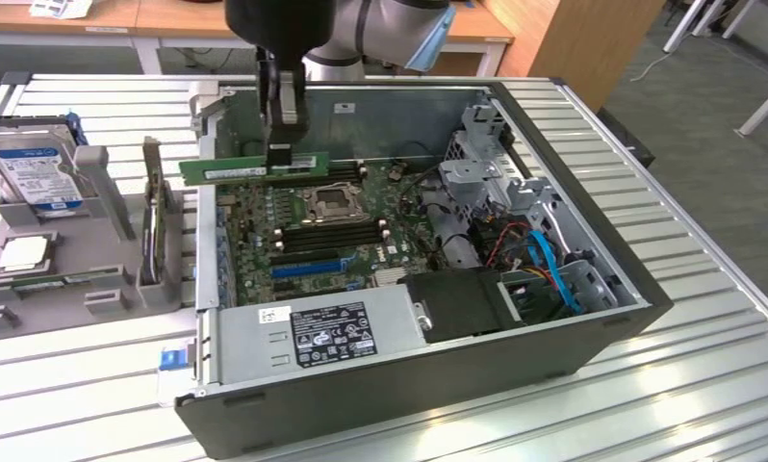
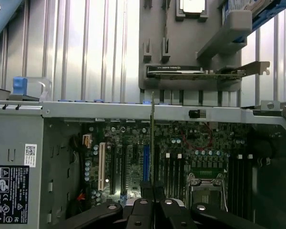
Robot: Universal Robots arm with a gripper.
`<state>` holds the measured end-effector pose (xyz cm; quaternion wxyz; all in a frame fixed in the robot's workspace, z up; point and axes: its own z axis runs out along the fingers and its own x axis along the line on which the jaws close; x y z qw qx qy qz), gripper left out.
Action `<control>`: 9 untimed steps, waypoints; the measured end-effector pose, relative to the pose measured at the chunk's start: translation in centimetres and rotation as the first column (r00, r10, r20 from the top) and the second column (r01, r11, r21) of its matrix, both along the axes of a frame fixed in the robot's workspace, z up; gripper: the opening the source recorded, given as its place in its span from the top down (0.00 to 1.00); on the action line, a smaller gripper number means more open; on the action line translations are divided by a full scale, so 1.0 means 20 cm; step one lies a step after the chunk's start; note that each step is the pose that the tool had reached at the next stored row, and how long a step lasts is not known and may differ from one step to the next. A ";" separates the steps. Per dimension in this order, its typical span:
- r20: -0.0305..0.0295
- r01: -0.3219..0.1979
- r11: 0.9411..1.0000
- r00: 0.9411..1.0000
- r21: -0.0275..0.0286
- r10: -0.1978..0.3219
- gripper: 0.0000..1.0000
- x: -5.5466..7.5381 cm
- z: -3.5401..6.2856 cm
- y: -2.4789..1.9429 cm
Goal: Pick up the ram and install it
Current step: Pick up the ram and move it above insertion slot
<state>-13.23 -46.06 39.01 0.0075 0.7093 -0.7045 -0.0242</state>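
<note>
The tool (image 1: 281, 146) clamps the ram (image 1: 230, 171) above the motherboard (image 1: 320, 226); power supply label (image 1: 333, 332) unreadable.

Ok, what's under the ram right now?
The motherboard, with its black memory slots beside the blue slot. The gripper holds the ram above; the exact slot beneath is hidden.

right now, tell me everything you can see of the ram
The ram is a long, thin green circuit-board stick, held level on its long edge above the motherboard inside the open computer case. The hand is shut on its upper edge, toward the exterior view's right end. It seems clear of the board.
</note>
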 end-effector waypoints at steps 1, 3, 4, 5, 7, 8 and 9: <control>0.000 0.000 1.000 1.000 0.000 0.000 0.88 0.01 0.000 0.000; 0.000 0.000 1.000 1.000 0.000 0.000 0.88 0.03 0.000 0.000; 0.000 0.000 1.000 1.000 0.000 0.000 0.88 0.04 0.000 0.000; 0.000 0.000 1.000 1.000 0.000 0.000 0.88 0.05 0.000 0.000; 0.000 0.000 1.000 1.000 0.000 0.000 0.88 0.07 0.000 0.000; 0.000 0.000 1.000 1.000 0.000 0.000 0.88 0.08 0.000 0.000; 0.000 0.000 1.000 1.000 0.000 0.000 0.88 0.09 0.000 0.000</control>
